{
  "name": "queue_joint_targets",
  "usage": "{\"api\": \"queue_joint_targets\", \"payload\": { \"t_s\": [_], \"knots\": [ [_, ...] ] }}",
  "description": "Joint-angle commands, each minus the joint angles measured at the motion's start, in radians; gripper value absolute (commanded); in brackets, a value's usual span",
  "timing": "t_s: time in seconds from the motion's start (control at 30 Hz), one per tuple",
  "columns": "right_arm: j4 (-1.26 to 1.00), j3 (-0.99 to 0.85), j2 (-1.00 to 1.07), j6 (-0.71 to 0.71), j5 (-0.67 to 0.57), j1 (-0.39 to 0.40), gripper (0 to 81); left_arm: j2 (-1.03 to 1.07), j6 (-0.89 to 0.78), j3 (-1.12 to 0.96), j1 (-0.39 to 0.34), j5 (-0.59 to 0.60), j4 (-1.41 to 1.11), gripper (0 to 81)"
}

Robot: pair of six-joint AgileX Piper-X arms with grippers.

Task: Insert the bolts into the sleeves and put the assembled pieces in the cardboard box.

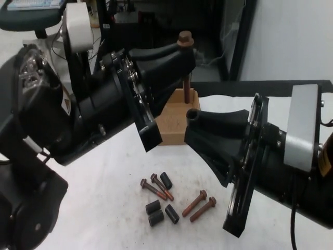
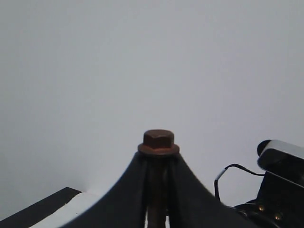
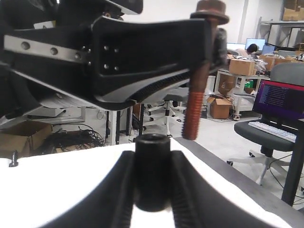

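We saw the left arm and right arm in matte black, each wrist bearing a pale block. Curved black fingers tapered from plates dotted with silver screws; a thin black cable looped nearby.

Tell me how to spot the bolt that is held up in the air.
Find the brown cardboard box at the back edge of the white bench. Raised near it, the left arm's black tool grips a rusty-brown hex-head bolt upright, head on top. The other bolts lie flat on the bench.

Rust-brown bolt above the tan cardboard box, black sleeve beside it, coppery loose bolts and black loose sleeves on the white bench.
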Motion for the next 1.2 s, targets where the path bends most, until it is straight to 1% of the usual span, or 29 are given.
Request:
{"api": "queue_joint_targets", "payload": {
  "t_s": [0.0,0.17,0.37,0.63,1.03,1.17],
  "knots": [
    [0.018,-0.012,0.001,0.004,-0.004,0.000,0.8,-0.005,0.004,-0.013,-0.004,-0.001,-0.054,0.3],
    [0.100,-0.012,0.003,0.004,-0.004,0.000,0.8,-0.005,-0.044,-0.013,-0.004,0.002,-0.128,0.3],
    [0.022,-0.012,0.003,0.004,0.056,0.000,0.8,-0.005,-0.068,-0.013,-0.011,0.032,-0.128,0.3],
    [0.030,-0.064,0.003,0.004,0.039,0.000,0.8,-0.005,-0.068,-0.013,-0.039,0.044,-0.124,0.3],
    [0.058,-0.068,0.003,0.004,0.041,-0.003,0.8,-0.005,-0.064,-0.013,-0.032,0.044,-0.113,0.3],
    [0.082,-0.068,0.003,0.004,0.041,-0.003,0.8,-0.005,-0.064,-0.013,-0.031,0.015,-0.113,0.3]
  ]
}}
